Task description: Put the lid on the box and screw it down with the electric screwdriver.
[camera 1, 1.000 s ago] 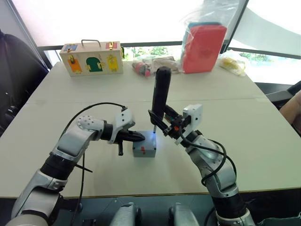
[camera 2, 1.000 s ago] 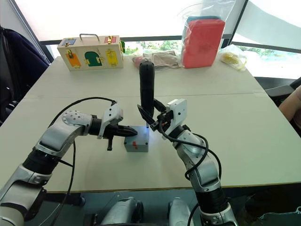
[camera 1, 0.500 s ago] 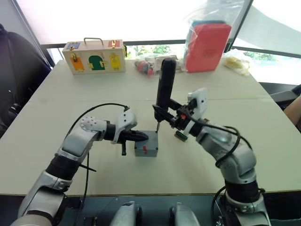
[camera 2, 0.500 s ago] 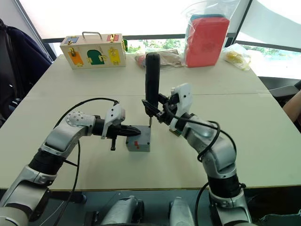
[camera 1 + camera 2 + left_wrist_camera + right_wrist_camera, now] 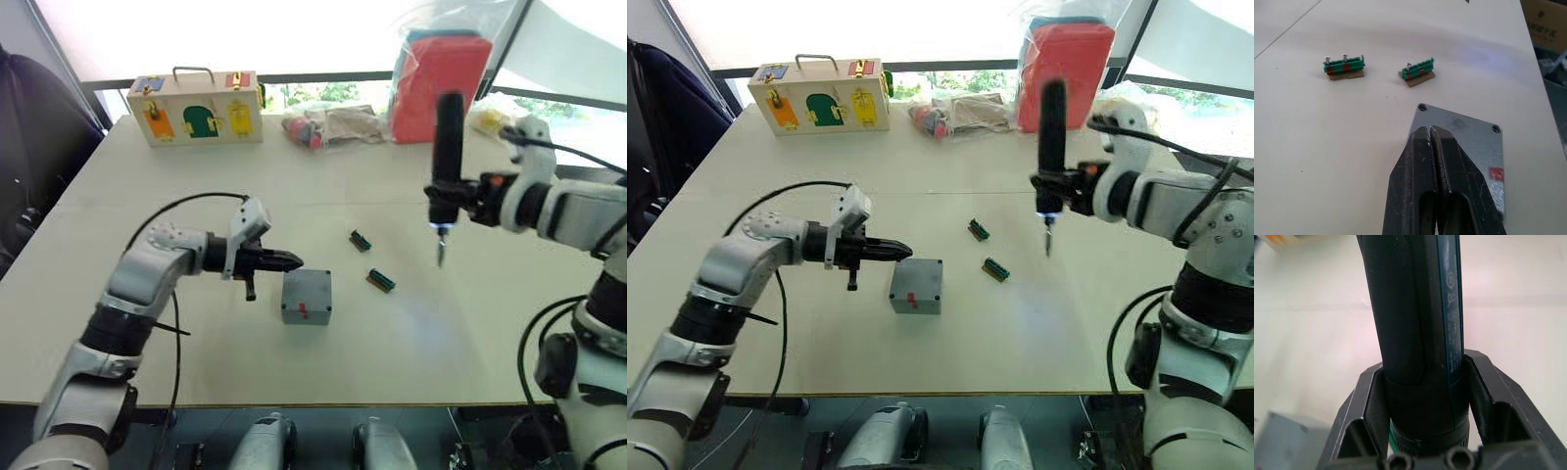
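The lid [image 5: 308,288] lies on the small grey box [image 5: 306,309] near the table's middle, its screw holes showing at the corners [image 5: 1469,139]. My left gripper [image 5: 291,260] is shut and empty. Its tips [image 5: 1422,142] hover at the lid's rear left edge; whether they touch it I cannot tell. Well to the right of the box, my right gripper [image 5: 447,194] is shut on the electric screwdriver [image 5: 449,137]. The screwdriver [image 5: 1415,318] stands upright in the air with its bit pointing down and its tip light glowing.
Two green bit strips [image 5: 360,239] [image 5: 381,280] lie between the box and the screwdriver. Along the far edge stand a wooden latch box [image 5: 193,106], crumpled bags [image 5: 328,125] and a red pack in clear plastic [image 5: 438,86].
My right arm has lifted the screwdriver off the box and swung it up and to the right. My left gripper has stayed shut by the box. The camera shifted slightly.
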